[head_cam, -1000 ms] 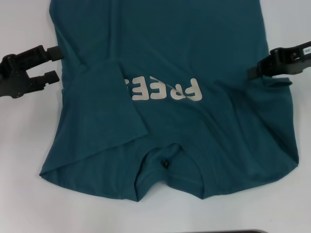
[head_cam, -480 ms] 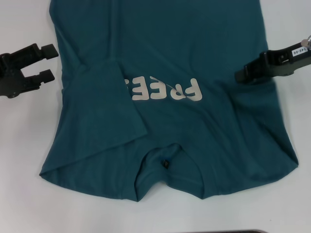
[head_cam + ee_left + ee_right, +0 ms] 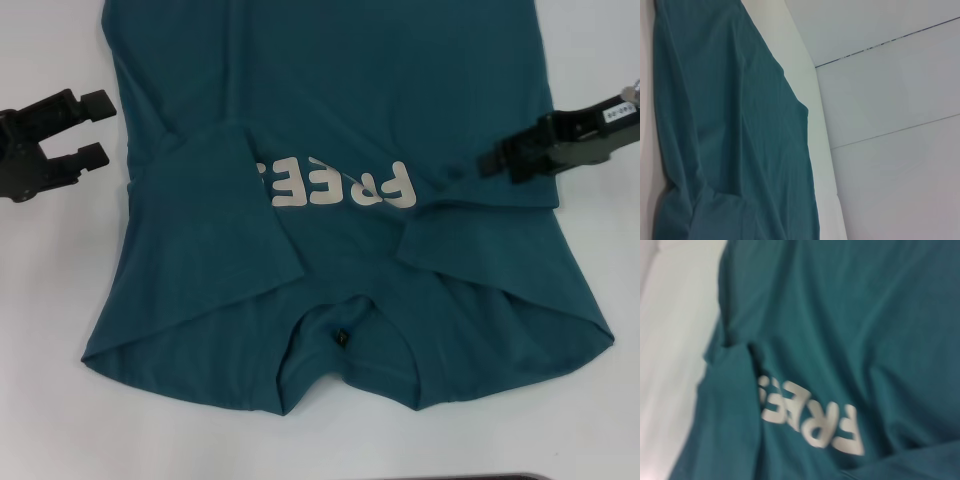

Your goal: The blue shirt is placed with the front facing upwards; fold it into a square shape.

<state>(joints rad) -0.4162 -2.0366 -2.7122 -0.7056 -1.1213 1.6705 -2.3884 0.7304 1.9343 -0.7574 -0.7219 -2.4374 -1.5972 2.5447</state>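
While the blue shirt [image 3: 350, 130] lies front-up on the white table [image 3: 50, 300], the right gripper [image 3: 492, 160] lets go of its right sleeve, folded in over the chest

Shirt spread flat, collar nearest the robot, off-white block letters [image 3: 340, 186] reading upside down in the head view. Left sleeve already folded in, its edge covering the end of the lettering. Right gripper above the shirt's right side, fingers opening to release a pinch of sleeve fabric; a folded flap hangs below it, its lower corner lying just beside the start of the lettering. Left gripper [image 3: 92, 128] off the cloth over bare table, just beside the shirt's left edge, fingers spread apart, nothing between them. Right wrist view: lettering [image 3: 810, 422] and the folded left sleeve; left wrist view: shirt edge [image 3: 730, 140] against the table
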